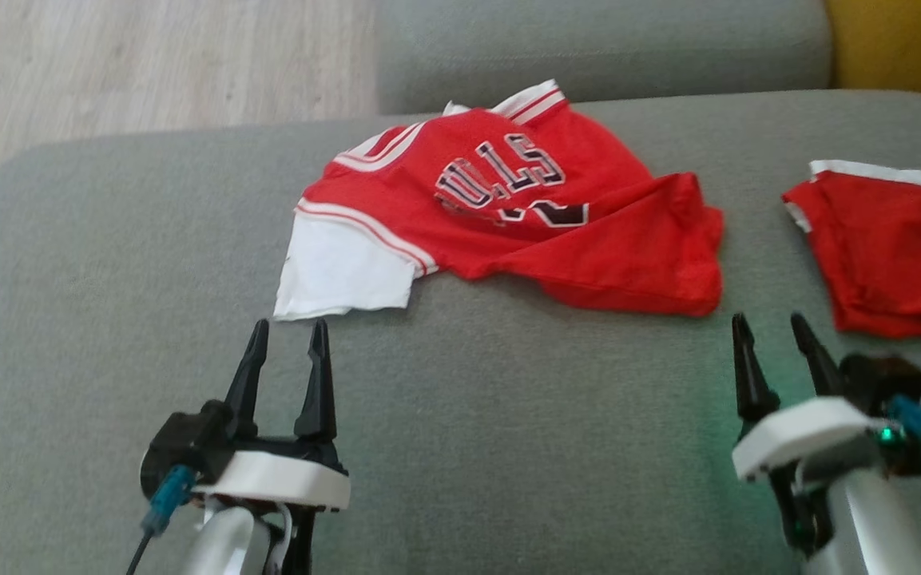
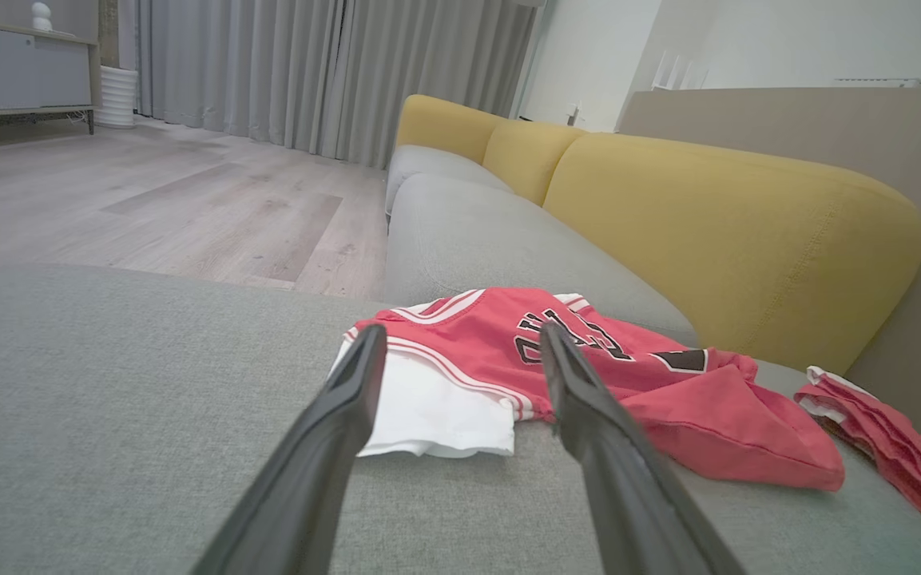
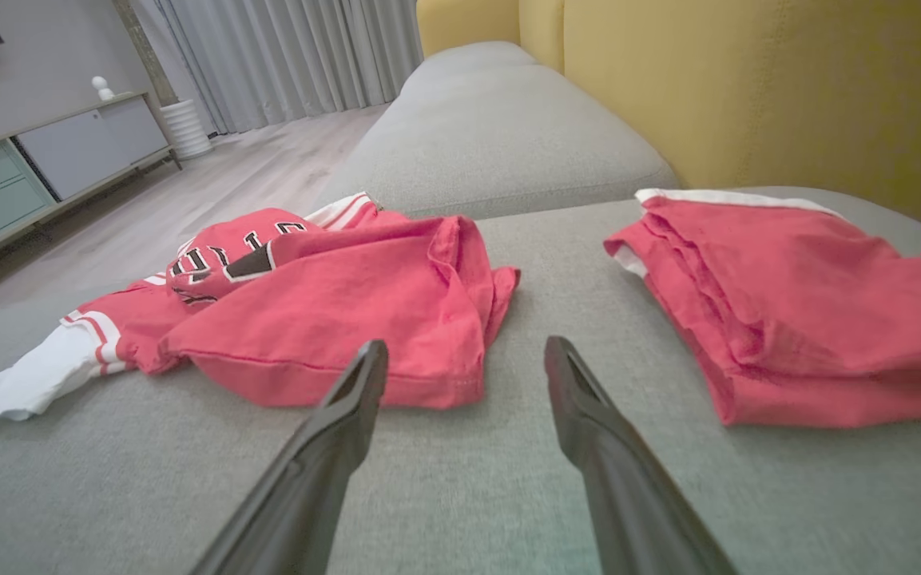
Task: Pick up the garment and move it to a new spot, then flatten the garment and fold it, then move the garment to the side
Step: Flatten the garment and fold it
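Note:
The garment (image 1: 508, 216) is a red jersey with white sleeves and dark lettering, lying crumpled on the grey sofa seat (image 1: 109, 263); it also shows as the garment (image 2: 508, 351) and the garment (image 3: 332, 319) in the wrist views. My left gripper (image 1: 288, 329) is open just in front of the white sleeve, nothing between its fingers; seen from the wrist, the left gripper (image 2: 460, 339) frames that sleeve. My right gripper (image 1: 770, 323) is open near the jersey's right hem, empty, and the right gripper (image 3: 464, 351) points between the two red cloths.
A second red cloth (image 1: 887, 247), folded, lies at the right of the seat (image 3: 788, 311). Yellow backrest cushions (image 2: 732, 239) run along the far right. The seat's left edge drops to a wooden floor (image 1: 109, 64); another grey cushion (image 1: 604, 48) lies behind.

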Motion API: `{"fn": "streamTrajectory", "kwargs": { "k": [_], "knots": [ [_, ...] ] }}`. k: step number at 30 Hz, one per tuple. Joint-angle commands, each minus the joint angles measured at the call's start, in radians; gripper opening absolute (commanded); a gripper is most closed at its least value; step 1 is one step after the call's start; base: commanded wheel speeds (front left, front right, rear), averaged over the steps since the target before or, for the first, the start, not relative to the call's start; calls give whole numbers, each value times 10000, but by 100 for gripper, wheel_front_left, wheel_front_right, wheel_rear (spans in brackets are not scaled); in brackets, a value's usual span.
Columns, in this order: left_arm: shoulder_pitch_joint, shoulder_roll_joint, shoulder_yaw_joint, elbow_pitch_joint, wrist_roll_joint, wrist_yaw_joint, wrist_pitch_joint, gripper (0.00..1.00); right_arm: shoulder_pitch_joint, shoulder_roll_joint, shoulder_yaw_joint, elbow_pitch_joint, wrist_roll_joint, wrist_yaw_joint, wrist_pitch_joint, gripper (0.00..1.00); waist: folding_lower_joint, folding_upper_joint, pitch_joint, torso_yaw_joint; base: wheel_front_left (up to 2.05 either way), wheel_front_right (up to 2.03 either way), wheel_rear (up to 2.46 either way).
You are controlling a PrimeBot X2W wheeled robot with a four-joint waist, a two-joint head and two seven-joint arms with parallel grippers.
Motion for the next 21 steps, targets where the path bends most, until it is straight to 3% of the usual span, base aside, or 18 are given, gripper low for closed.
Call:
{"fn": "streamTrajectory", "kwargs": {
  "k": [1, 9, 21],
  "knots": [
    [-560, 14, 224, -273, 93, -47, -95, 100, -673, -42, 175, -124, -88, -7, 50, 100, 0, 0, 231, 210, 0, 0, 0],
    [-994, 6, 11, -206, 109, -97, -95, 100, -1972, -42, -302, 1613, -82, -7, 388, 100, 0, 0, 855, 694, 0, 0, 0],
    [-1241, 0, -84, -138, 125, -107, -95, 100, -3239, -41, -645, 3698, 231, -7, -61, 100, 0, 0, 1242, 916, 0, 0, 0]
  ]
}}
